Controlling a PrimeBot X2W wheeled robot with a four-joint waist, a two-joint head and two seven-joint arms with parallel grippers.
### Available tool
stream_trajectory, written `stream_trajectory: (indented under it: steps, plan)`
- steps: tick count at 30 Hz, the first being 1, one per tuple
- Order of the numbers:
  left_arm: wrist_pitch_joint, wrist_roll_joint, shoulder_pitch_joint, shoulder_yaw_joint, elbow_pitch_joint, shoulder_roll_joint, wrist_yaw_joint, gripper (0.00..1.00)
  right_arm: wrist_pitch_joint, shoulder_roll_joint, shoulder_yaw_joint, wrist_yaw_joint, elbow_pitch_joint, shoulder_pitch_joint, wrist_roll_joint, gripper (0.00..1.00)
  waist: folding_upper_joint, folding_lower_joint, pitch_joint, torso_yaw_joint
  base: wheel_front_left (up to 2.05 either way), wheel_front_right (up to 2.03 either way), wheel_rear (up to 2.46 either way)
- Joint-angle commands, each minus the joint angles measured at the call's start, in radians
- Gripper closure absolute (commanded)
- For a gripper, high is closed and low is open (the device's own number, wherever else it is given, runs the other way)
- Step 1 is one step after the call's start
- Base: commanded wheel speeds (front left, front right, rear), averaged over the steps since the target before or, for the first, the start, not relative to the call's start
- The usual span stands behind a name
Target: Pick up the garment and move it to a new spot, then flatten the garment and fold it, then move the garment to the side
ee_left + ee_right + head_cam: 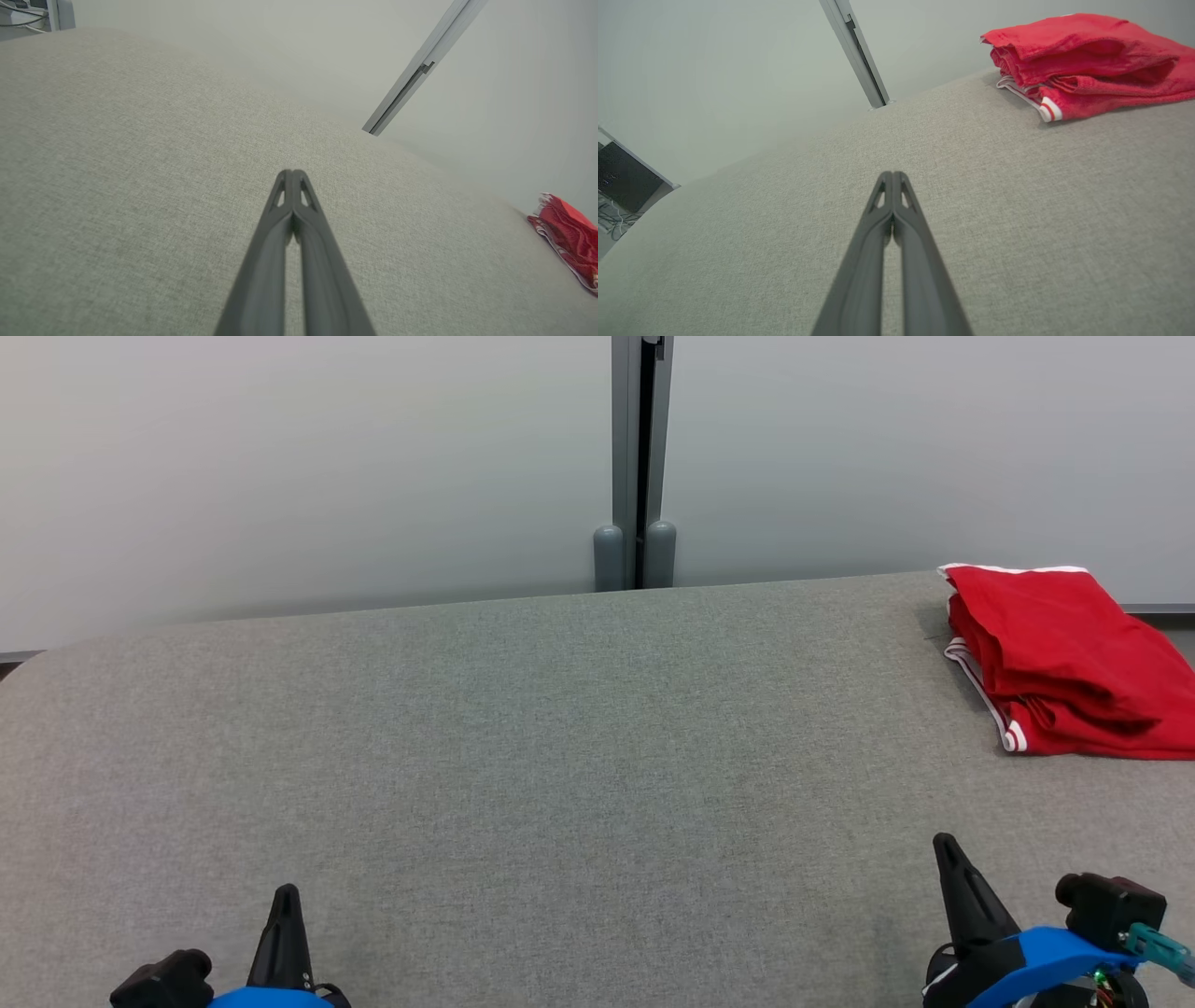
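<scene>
1. Both grippers are clenched on nothing. The left gripper (286,896) sits at the lower left of the head view and the right gripper (945,847) at the lower right. Each pair of dark fingers is pressed together to the tip and points out over bare cloth.
2. Grey woven fabric covers the table (560,756), which spreads across the whole width of the head view. Its far left corner is rounded.
3. Pale wall panels (280,476) stand just behind the table's far edge.
4. On the table's far right corner lies the red garment (1064,653), folded into a stack of several layers. White striped trim shows along its near left edge. Its right side runs out of the head view. It is well apart from both grippers, and nearer the right one.
5. Between the panels rises a grey upright post (640,457) with a dark slot down its middle and two rounded caps at its foot.
</scene>
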Motion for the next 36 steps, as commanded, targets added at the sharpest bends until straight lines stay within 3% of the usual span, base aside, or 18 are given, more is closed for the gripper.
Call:
stream_trajectory:
  steps: [1, 22, 28, 36]
  plan:
    - [0.011, -0.042, -0.034, 0.015, -0.021, 0.001, -0.007, 1.0, 0.006, -0.004, -0.006, 0.0, -0.019, -0.028, 0.052, 1.0, -0.0001, 0.0, 0.0, 0.001, 0.0, 0.0, 0.0]
    - [0.092, -0.326, -0.07, 0.063, -0.048, -0.018, -0.035, 1.0, 0.047, -0.005, -0.023, 0.0, -0.023, -0.049, 0.384, 1.0, -0.0001, 0.0, 0.003, 0.009, 0.0, 0.0, 0.0]
    - [0.134, -0.472, -0.087, 0.088, -0.062, -0.029, -0.049, 1.0, 0.07, -0.006, -0.033, 0.0, -0.024, -0.059, 0.555, 1.0, -0.0001, 0.0, 0.004, 0.014, 0.0, 0.0, 0.0]
    - [0.157, -0.554, -0.099, 0.103, -0.069, -0.035, -0.057, 1.0, 0.082, -0.007, -0.038, 0.0, -0.024, -0.065, 0.65, 1.0, -0.0001, 0.0, 0.005, 0.017, 0.0, 0.0, 0.0]
